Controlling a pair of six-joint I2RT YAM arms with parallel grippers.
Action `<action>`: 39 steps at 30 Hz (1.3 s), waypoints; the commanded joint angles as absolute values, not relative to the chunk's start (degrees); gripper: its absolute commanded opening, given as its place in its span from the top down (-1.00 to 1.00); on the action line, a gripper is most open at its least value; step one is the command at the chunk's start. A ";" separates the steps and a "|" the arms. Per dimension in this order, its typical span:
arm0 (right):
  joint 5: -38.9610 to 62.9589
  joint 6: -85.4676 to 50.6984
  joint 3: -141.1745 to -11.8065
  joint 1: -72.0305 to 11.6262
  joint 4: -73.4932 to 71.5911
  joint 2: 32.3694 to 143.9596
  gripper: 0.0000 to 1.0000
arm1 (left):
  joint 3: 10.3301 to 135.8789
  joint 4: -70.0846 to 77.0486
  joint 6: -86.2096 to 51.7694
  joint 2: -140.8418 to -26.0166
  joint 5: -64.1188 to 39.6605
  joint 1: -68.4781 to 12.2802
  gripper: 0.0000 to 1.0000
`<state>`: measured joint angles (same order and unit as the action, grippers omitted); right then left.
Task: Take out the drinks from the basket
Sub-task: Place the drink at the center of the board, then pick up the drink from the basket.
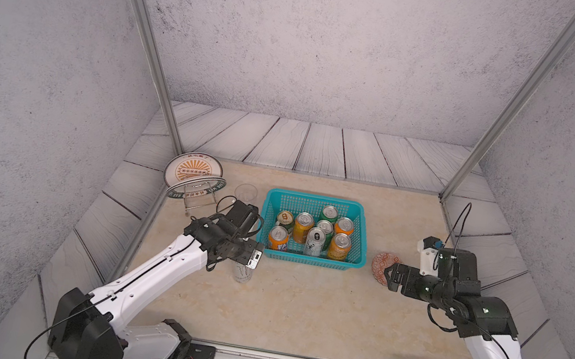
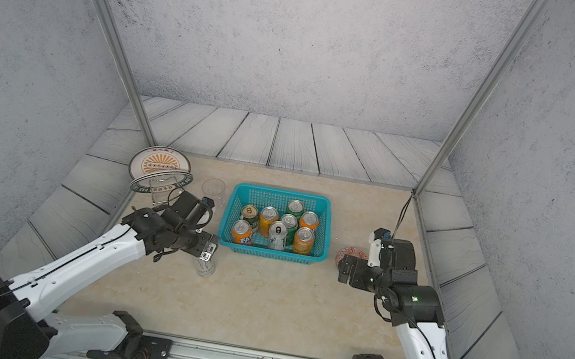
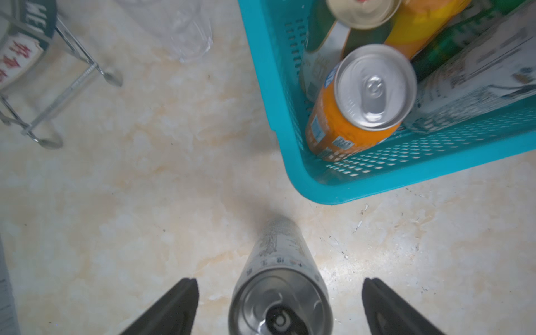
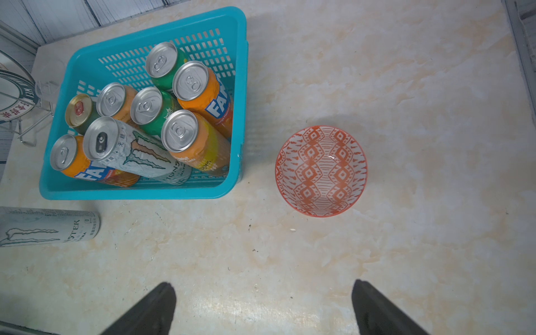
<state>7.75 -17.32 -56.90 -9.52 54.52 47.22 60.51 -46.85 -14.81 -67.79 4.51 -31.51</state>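
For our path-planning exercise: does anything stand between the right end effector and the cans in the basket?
Only the side wall of the basket stands before the cans; the orange bowl sits just beside that line from the right end effector. Above looks clear.

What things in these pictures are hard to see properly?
- Lone slim silver can: both top views, upper part hidden under the left pincer; right wrist view, cut by the edge.
- Clear plastic cup: left wrist view, blurred, cut by the edge.
- Patterned orange bowl: both top views, partly behind the right pincer.
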 commanded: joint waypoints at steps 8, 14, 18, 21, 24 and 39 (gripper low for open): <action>7.16 -17.49 -59.24 -9.33 56.34 45.37 -0.98 | 75.69 -51.31 -13.37 -68.97 -0.92 -32.59 -0.95; 7.21 -17.88 -59.15 -9.36 56.73 44.91 -0.98 | 82.73 -49.95 -13.61 -74.64 -1.87 -36.62 -0.99; 6.52 -17.85 -59.33 -9.36 57.15 44.52 -0.99 | 87.43 -49.28 -13.45 -79.43 -2.19 -39.97 -0.99; 6.32 -18.06 -59.33 -9.37 57.24 44.08 -0.99 | 90.88 -49.60 -12.90 -83.53 -1.80 -42.16 -0.97; 6.34 -18.26 -59.15 -9.36 57.39 43.64 -0.99 | 93.95 -50.09 -12.16 -87.41 -0.99 -43.94 -0.97; 6.33 -18.69 -58.19 -9.36 57.39 43.16 -0.99 | 108.25 -54.87 -8.25 -106.27 1.33 -47.42 -0.97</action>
<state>7.11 -18.24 -57.80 -9.52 56.82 44.12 105.56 -52.05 -10.04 -103.83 -0.01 -47.13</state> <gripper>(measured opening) 0.994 0.987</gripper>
